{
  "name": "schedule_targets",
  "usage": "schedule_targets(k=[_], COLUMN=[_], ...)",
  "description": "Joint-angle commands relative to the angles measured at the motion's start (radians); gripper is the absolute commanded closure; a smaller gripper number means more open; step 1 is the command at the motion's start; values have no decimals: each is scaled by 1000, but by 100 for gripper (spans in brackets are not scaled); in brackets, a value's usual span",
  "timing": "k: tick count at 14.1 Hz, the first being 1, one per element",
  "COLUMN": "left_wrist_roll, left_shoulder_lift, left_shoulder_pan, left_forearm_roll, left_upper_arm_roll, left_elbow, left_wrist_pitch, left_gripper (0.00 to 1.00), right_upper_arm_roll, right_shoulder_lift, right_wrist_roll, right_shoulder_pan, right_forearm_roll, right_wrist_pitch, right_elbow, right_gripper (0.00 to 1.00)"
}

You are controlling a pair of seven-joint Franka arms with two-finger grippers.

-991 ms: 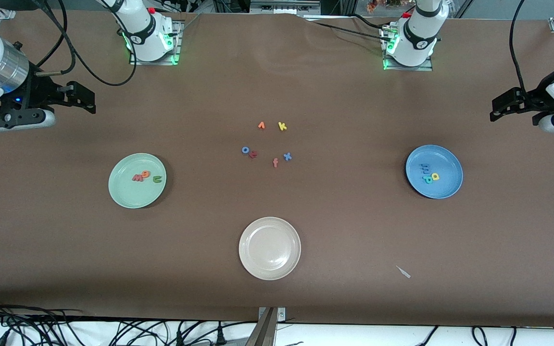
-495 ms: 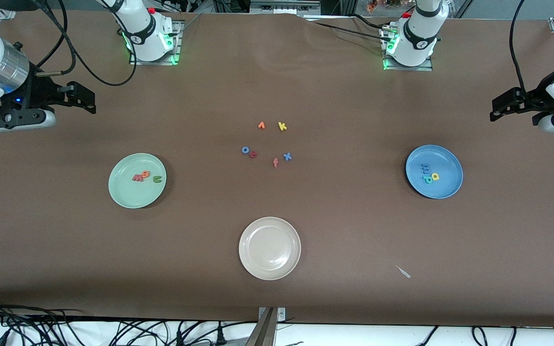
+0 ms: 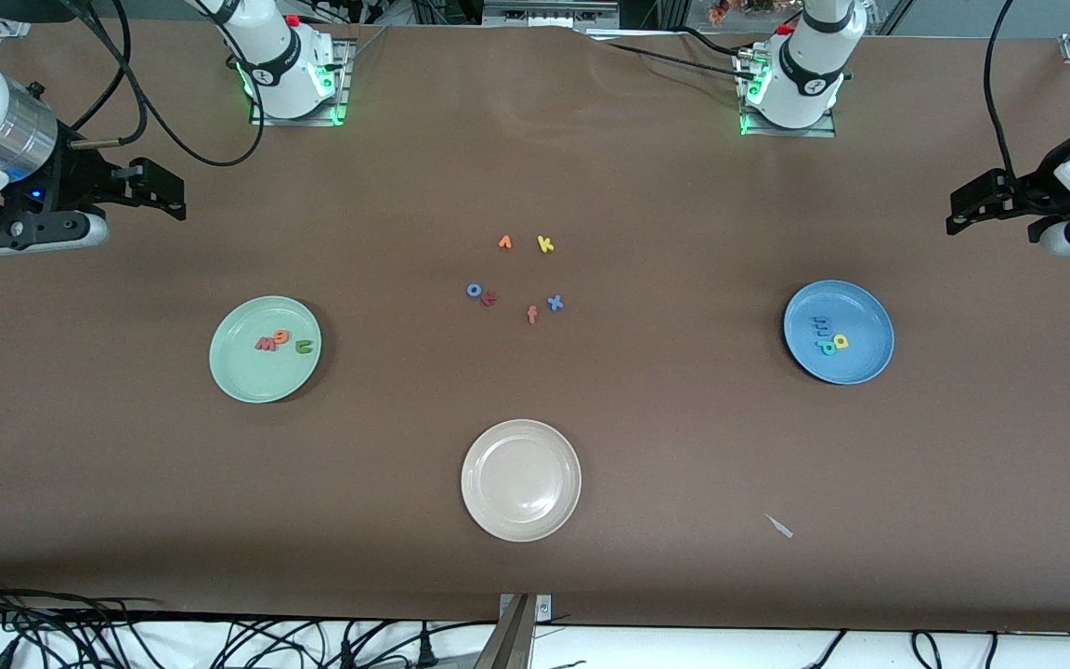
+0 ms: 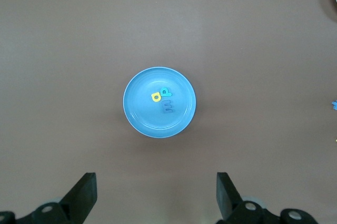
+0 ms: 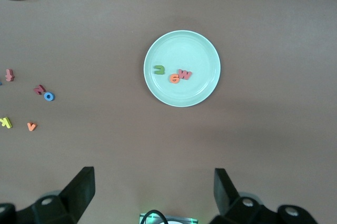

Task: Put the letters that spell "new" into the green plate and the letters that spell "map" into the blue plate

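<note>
Your left gripper (image 4: 156,197) hangs spread and empty at its end of the table, and your right gripper (image 5: 152,195) likewise at its own end. The blue plate (image 3: 860,367) holds m, a, p (image 3: 828,338); the green plate (image 3: 247,376) holds n, e, w (image 3: 282,342). Between the plates lie spare letters (image 3: 516,277), the white plate (image 3: 521,520) nearer the camera.

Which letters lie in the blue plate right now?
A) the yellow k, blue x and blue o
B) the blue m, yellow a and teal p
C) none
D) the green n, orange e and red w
B: the blue plate holds the blue m, yellow a and teal p, clustered together.
</note>
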Motion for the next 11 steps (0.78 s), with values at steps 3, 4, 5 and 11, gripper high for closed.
schedule_targets(k=[3,4,5,11], left_wrist_roll=[20,20,20,20], left_shoulder_lift=[-3,-3,-4,-4], left_shoulder_pan=[-2,-2,-2,-2], left_forearm_roll=[5,5,5,5], left_upper_arm_roll=[2,2,2,2], left_elbow=[-6,-6,-6,-6], left_wrist_pitch=[10,10,10,10], left_gripper=[0,0,0,0], right_upper_arm_roll=[10,10,10,10], right_shoulder_lift=[5,5,5,5], right_wrist_roll=[-7,-7,-7,-7], right_shoulder_pan=[-12,-12,-12,-12], right_forearm_roll=[-2,-5,-7,-8], right_wrist_pitch=[-11,-10,-10,-10], right_elbow=[19,20,19,17], right_gripper=[0,0,1,1])
